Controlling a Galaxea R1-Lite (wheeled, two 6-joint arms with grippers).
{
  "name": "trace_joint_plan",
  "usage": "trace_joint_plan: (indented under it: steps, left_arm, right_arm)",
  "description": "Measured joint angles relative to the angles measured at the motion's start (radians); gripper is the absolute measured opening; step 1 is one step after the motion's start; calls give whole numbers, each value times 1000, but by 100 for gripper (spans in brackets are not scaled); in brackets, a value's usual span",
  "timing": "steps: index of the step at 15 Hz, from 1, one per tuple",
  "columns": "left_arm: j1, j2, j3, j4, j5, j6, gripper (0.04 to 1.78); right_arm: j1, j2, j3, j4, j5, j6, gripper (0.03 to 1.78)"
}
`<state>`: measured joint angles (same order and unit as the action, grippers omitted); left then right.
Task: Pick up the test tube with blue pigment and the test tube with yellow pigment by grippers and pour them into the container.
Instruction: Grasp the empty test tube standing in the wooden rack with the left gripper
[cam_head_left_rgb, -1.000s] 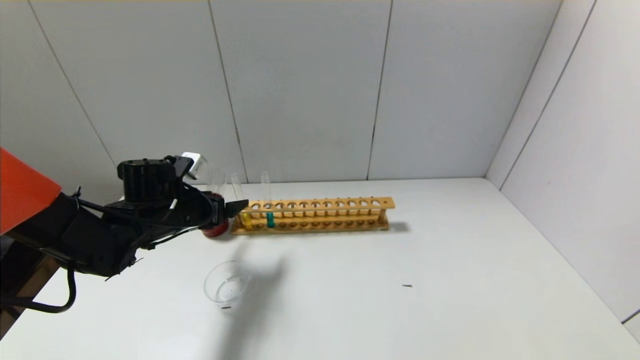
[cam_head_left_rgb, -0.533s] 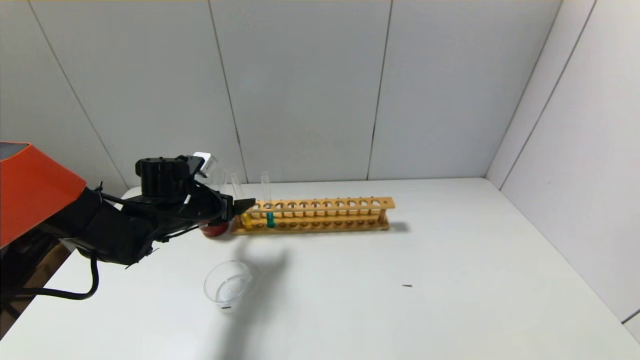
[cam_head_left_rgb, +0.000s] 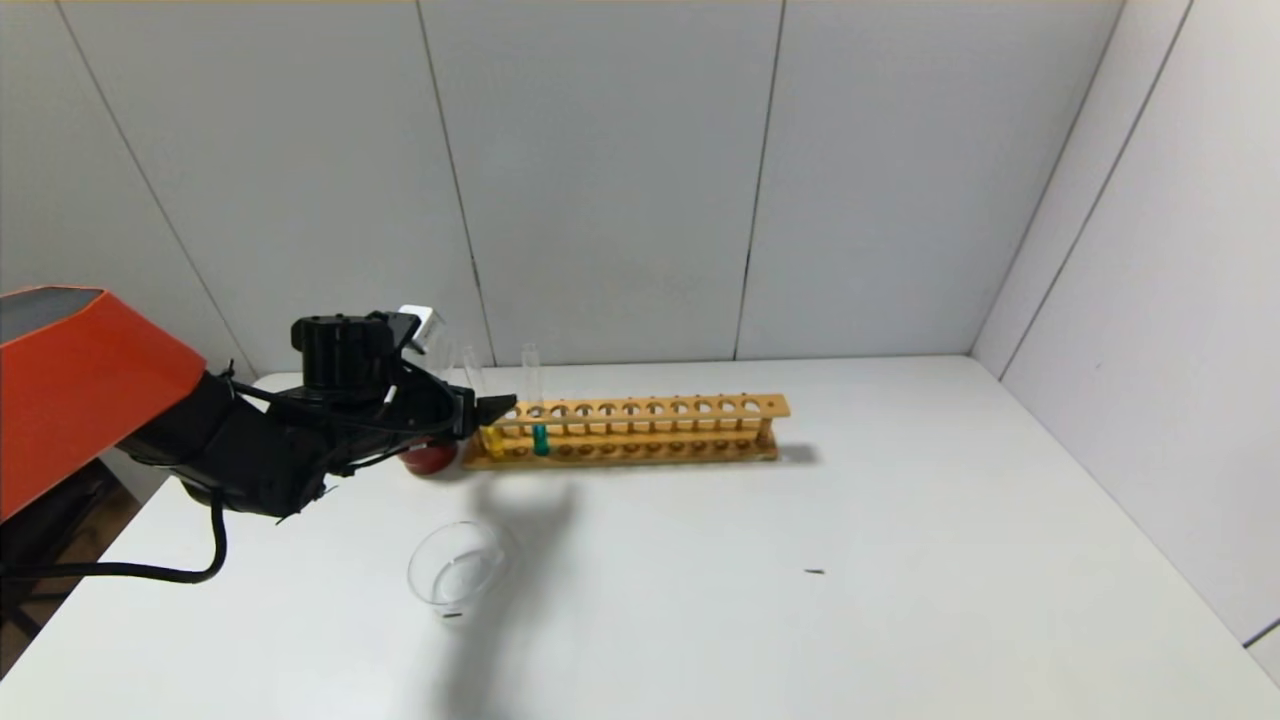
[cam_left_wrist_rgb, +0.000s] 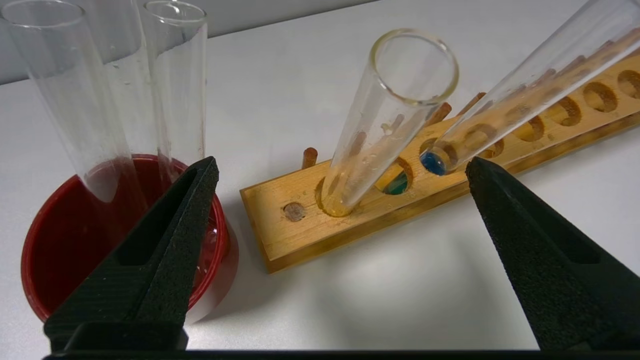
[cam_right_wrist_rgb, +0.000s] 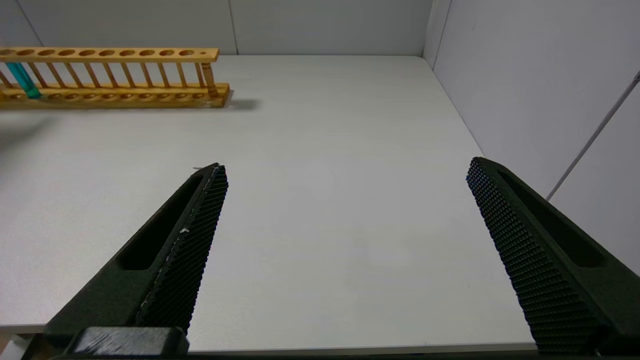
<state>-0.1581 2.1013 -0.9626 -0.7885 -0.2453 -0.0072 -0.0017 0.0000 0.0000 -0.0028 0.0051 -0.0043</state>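
White counter (cam_head_left_rgb: 700, 560) w/ grey panel walls behind; wooden tube rack (cam_head_left_rgb: 640, 430) sits toward the back, red cup (cam_head_left_rgb: 430, 458) just beside its left end, w/ colourless clear tubes (cam_left_wrist_rgb: 125, 90) standing in the cup. Over the last sec the left arm has slid rightward along the back, so the left gripper (cam_head_left_rgb: 497, 408) is now at the rack's left end, its tip close to the test tube with yellow pigment (cam_head_left_rgb: 487, 420); nothing else on the counter has shifted. Left wrist view shows the gripper's jaws spread wide, empty, w/ the yellow tube between them but not yet touched; the test tube with blue pigment (cam_head_left_rgb: 537, 415) stands in a nearby hole toward the right, also upright-ish & leaning a bit. Both tubes are in the rack, nothing poured. The container (cam_head_left_rgb: 455, 570) waits nearer the robot, well apart from the rack, looks empty. Right gripper (cam_right_wrist_rgb: 345, 250) is parked off to the right side, fingers wide, holding nothing, not seen in head view. Judgement: approach phase nearly done, grasp of the yellow tube prob next; needs a bit more advance, then close on the glass. Risk: the finger nearest the cup sits v. close to the clear tubes & cup rim, could knock them.
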Motion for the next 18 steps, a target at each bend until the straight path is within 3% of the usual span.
trace_joint_plan:
  steps: [7,9,12,16,18]
  left_arm:
    - [-1,29,-35,16,7,0,174]
    - [-1,36,-50,29,8,0,166]
    - [-9,43,-58,29,9,3,136]
    - [-24,52,-59,29,9,4,62]
    - [-28,54,-59,29,13,6,37]
  right_arm:
    - [0,0,0,0,0,0,175]
    - [0,0,0,0,0,0,175]
    - [0,0,0,0,0,0,175]
    - [0,0,0,0,0,0,175]
    - [0,0,0,0,0,0,175]
